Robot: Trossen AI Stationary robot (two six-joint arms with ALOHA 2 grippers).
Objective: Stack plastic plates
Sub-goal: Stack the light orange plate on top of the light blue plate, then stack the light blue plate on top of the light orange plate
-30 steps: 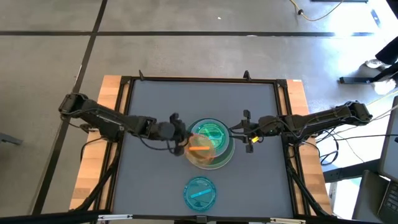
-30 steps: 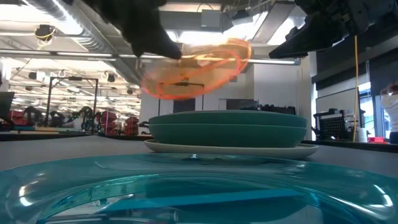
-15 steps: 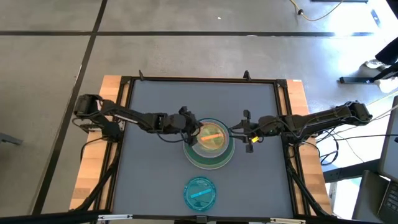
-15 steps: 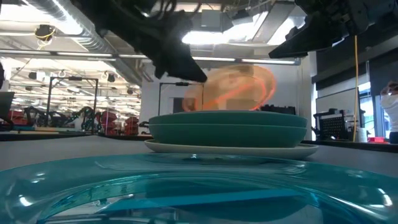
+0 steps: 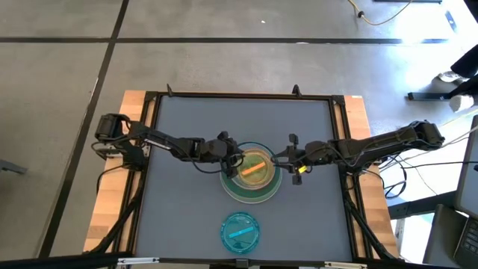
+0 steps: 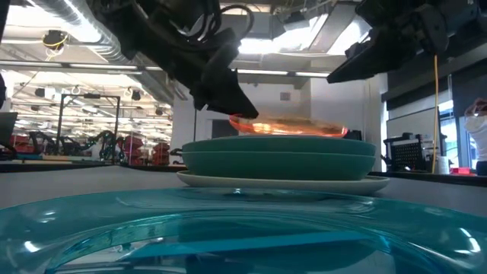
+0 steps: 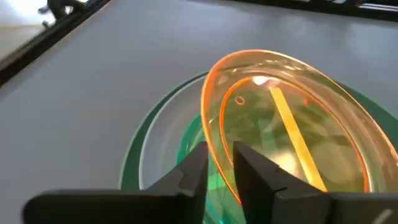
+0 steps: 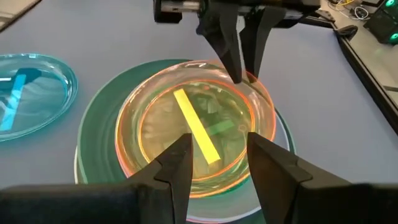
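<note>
Looking down from above, the left hand (image 5: pixel 237 158) pinches the orange plate (image 5: pixel 254 167) rim over the green stack (image 5: pixel 254 196) mid-worktop (image 5: pixel 187 217), blue plate (image 5: pixel 240 232) well apart. Low view: orange is tilted, its left edge still held up. Right wrist: right hand (image 8: pixel 217 163) gapes open, holding nothing, just beside the stack

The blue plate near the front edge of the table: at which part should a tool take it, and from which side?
Grip the blue plate at its raised rim, one finger inside, one outside, as the left tool holds the orange plate. It lies flat and alone, so any side is free; the left side probably suits, since the right tool hovers open over the stack.
</note>
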